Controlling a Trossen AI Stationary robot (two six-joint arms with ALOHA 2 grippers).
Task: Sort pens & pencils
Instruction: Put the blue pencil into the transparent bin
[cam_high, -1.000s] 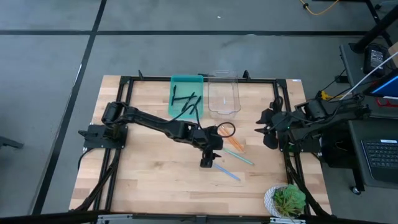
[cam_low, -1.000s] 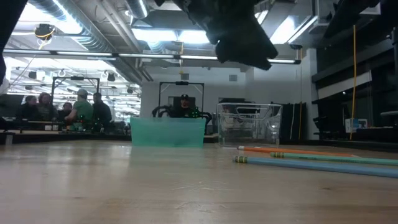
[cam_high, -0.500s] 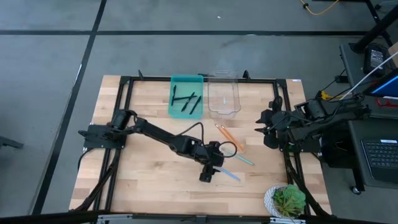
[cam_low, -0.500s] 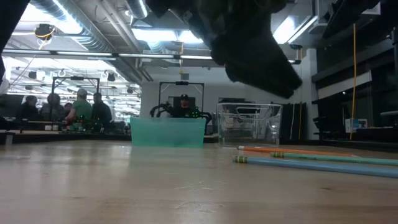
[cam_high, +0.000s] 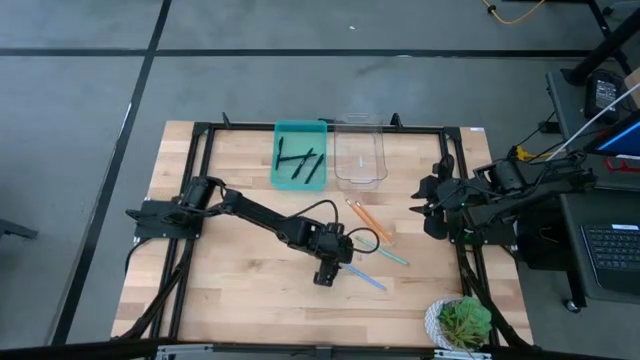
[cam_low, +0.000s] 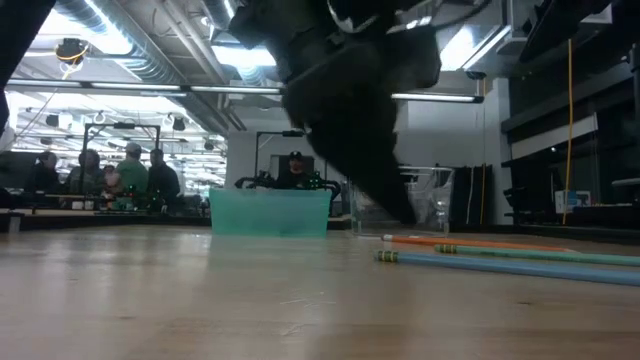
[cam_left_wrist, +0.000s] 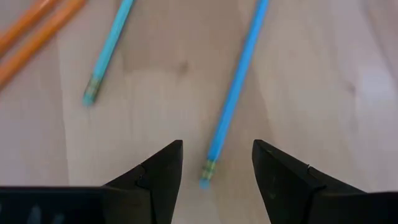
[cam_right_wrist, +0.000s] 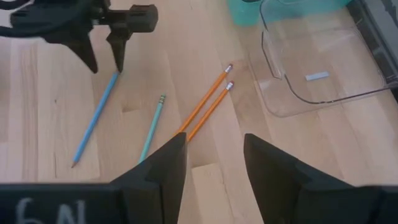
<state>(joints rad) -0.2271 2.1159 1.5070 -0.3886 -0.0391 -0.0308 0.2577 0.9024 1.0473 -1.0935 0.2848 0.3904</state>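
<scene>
The left gripper (cam_high: 327, 276) is held low over the table (cam_high: 230, 280), near its front middle, with its fingers (cam_left_wrist: 163, 174) partly open and nothing between them. In the left wrist view the eraser end of a blue pencil (cam_left_wrist: 235, 94) lies on the wood in the gap between the two fingers, apart from both. In the right wrist view the same gripper (cam_right_wrist: 104, 53) is seen with its tips just above that pencil's (cam_right_wrist: 94, 119) end.

A second blue pencil (cam_high: 391, 256) lies near the first, toward the right side, and two orange pencils (cam_high: 366, 220) lie side by side, almost touching, just behind it. All four pencils are on the bare wood, outside both bins.

The four black pens (cam_high: 300, 161) are lying loosely together inside the teal bin (cam_high: 283, 130) at the back edge of the table. Just beside it, on its right, a clear bin (cam_high: 360, 150) is set; nothing can be seen in it.

The right gripper (cam_high: 428, 210) is parked at the table's right edge, well apart from the pencils, with its fingers (cam_right_wrist: 277, 174) open and empty.

A potted plant (cam_high: 460, 322) stands at the front right corner.
</scene>
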